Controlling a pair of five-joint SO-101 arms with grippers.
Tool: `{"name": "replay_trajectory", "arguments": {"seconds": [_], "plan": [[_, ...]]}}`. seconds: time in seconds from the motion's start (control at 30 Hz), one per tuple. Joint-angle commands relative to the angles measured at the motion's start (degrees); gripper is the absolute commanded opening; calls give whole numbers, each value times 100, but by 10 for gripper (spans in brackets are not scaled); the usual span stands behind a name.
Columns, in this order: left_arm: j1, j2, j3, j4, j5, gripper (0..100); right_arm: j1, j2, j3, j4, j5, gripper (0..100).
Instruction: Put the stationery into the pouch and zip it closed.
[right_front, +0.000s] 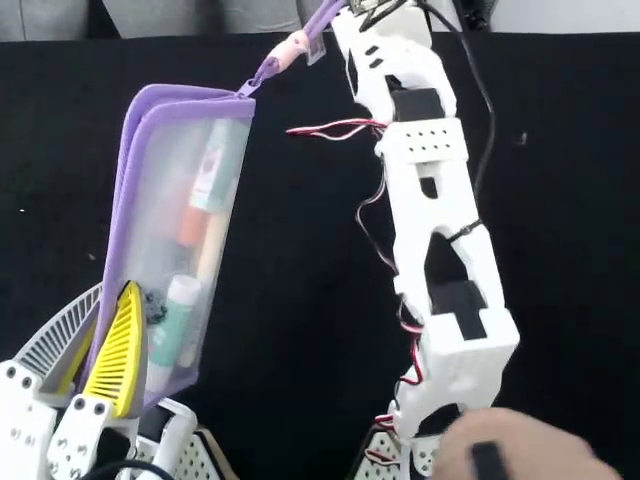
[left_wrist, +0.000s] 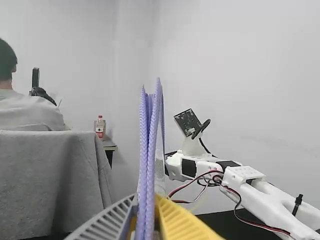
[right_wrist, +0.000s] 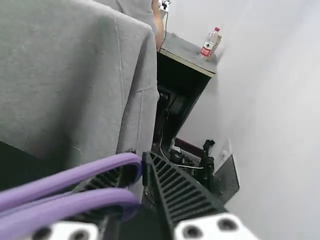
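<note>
The translucent pouch (right_front: 180, 250) with purple trim stands on end over the black table. Inside it are several pieces of stationery, among them a glue stick (right_front: 175, 320) and an orange marker (right_front: 193, 222). My left gripper (right_front: 105, 350) is shut on the pouch's near end, its yellow finger (right_front: 120, 350) on one side and its grey finger (right_front: 58, 335) on the other. The pouch's purple edge (left_wrist: 150, 165) rises from that gripper (left_wrist: 147, 220). My right gripper (right_front: 335, 15) is at the far end, shut on the purple and pink zipper pull (right_front: 285, 55), seen as a purple strap (right_wrist: 75, 185) against its black finger (right_wrist: 175, 190).
The right arm (right_front: 440, 240) stretches over the middle of the black table (right_front: 300, 300), with red and white cables (right_front: 335, 128) hanging off it. A grey cloth-covered chair (left_wrist: 50, 180) and a white wall stand behind the table.
</note>
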Motion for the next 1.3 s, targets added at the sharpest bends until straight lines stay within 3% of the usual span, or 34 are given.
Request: {"name": "replay_trajectory", "arguments": {"seconds": [0.0,0.77,0.9,1.1,1.27], "plan": [[-215,-97,-769,-123,193,28,809,567,-593,176,62,11],[-215,-97,-734,-123,290,28,1512,4110,-6308,2857,35,11],[-189,-97,-558,-114,316,29,1468,4110,-7618,3868,35,11],[-180,-70,426,-422,264,42,1257,2835,-7521,4941,26,11],[-180,-70,1209,-589,273,227,949,1842,-7521,5591,-545,11]]}}
